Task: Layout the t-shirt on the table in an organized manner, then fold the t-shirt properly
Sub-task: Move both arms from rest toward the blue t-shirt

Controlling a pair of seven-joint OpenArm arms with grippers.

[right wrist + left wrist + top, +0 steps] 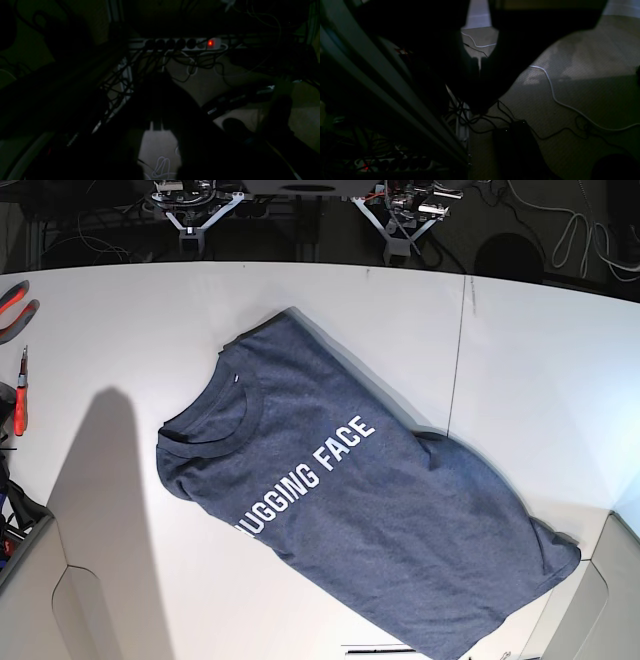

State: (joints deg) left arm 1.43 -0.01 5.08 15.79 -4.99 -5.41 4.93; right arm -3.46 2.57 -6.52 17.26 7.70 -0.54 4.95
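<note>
The white table [520, 360] fills the base view, the t-shirt [380, 520] lying diagonally at centre; both grippers' jaws are shut.

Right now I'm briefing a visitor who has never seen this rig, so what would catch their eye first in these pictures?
First, the heathered navy-blue t-shirt with white lettering, lying diagonally across the big white tabletop, collar toward the left and hem reaching the lower right edge. Next, the red-handled hand tools at the table's left edge. In the dark right wrist view, a glowing red switch on a power strip stands out.
</note>
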